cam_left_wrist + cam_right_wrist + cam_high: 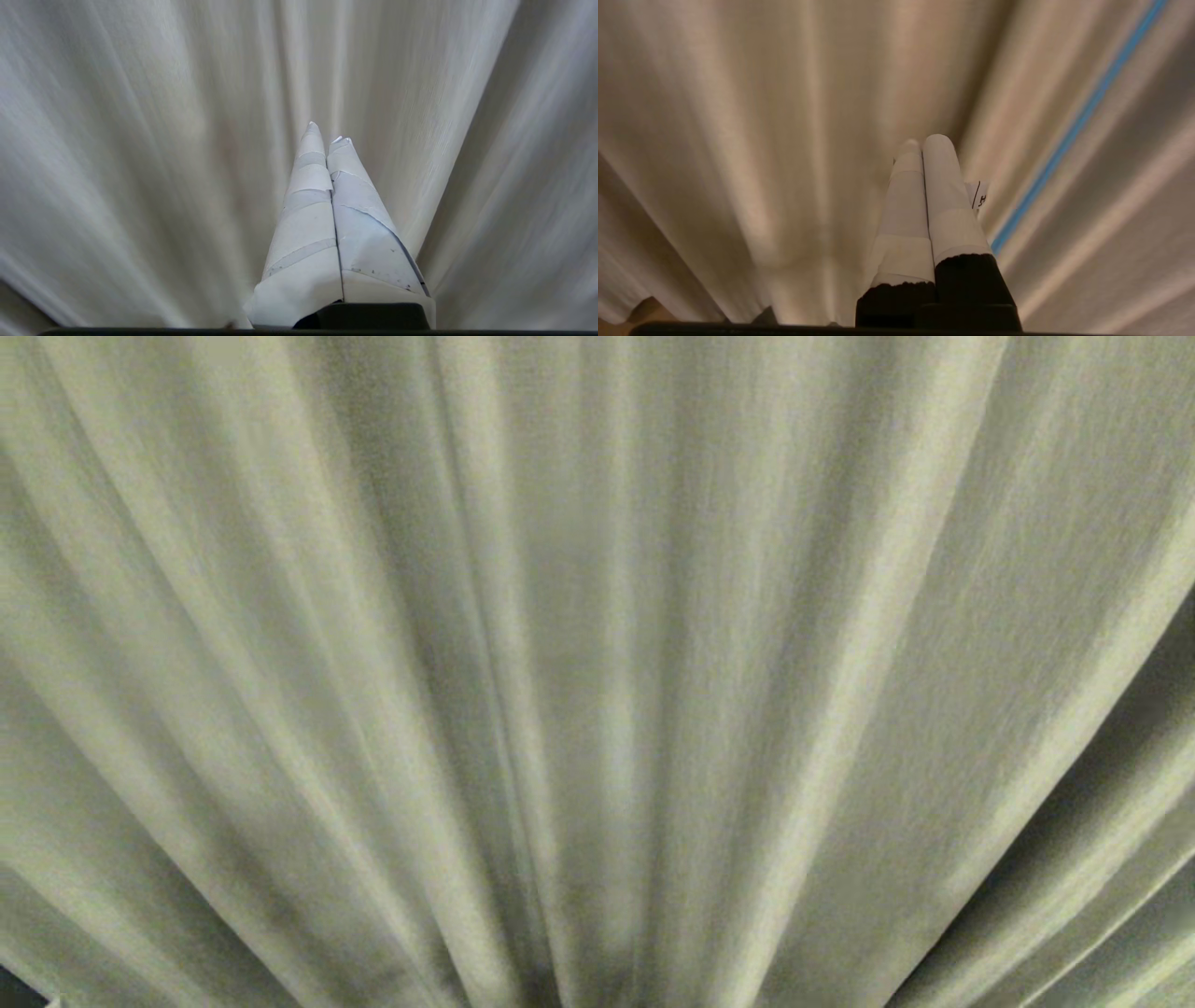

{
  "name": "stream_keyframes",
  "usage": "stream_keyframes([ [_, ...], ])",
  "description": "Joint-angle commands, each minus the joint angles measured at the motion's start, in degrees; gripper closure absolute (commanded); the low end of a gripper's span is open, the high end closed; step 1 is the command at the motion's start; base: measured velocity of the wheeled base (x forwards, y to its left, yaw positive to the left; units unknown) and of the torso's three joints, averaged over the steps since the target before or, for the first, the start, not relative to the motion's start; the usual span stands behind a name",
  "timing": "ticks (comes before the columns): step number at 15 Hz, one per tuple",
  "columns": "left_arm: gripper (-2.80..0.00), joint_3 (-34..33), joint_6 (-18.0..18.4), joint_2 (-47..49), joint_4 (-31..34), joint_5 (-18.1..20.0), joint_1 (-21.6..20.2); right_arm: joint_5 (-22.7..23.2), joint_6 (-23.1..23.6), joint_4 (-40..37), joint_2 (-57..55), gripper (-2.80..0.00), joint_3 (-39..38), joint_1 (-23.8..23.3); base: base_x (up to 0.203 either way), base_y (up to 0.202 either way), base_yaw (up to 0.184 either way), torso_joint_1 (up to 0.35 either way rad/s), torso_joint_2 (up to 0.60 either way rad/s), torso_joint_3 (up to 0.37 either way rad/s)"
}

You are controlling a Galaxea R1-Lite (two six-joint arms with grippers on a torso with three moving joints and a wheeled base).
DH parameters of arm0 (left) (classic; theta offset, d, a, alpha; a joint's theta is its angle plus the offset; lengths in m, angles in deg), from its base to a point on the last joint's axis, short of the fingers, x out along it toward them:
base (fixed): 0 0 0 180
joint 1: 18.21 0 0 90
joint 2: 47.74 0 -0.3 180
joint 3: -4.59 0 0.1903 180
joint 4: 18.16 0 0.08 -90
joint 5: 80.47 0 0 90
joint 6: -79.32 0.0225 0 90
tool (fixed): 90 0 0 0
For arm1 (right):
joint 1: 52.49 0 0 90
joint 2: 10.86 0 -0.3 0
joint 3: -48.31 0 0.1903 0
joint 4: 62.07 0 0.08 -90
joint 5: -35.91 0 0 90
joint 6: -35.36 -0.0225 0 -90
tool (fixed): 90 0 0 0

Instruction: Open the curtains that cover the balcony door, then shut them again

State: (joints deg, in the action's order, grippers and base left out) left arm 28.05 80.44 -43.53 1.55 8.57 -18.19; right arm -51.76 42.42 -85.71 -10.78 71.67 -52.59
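Note:
Cream pleated curtains (597,672) fill the whole head view, drawn across in deep folds; neither arm shows there. The balcony door is hidden behind the cloth. In the left wrist view my left gripper (327,135) is shut with nothing between its white-taped fingers, its tips close before the curtains (140,163). In the right wrist view my right gripper (924,142) is shut and empty too, pointing at the curtains (761,140); a thin blue streak (1078,121) shows in a gap between folds.
A dark sliver (19,989) shows below the curtain hem at the lower left of the head view. A small paper tag (980,195) sticks out beside the right gripper's finger.

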Motion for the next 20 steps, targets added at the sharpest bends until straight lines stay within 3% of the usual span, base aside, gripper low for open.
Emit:
stream_keyframes([
  [1, 0.0, -0.01, 1.15, -4.2, 2.43, 1.04, -0.11, 0.04, 0.06, 0.0, -0.07, 0.0, 0.0, 0.01, 0.0, 0.0, 0.0, 0.0, 0.0, 0.0],
  [20, 0.0, -0.01, 0.37, -4.2, 3.4, 1.13, -0.11, 0.0, 0.06, 0.0, -0.07, 0.0, 0.0, 0.01, 0.0, 0.0, 0.0, 0.0, 0.0, 0.0],
])
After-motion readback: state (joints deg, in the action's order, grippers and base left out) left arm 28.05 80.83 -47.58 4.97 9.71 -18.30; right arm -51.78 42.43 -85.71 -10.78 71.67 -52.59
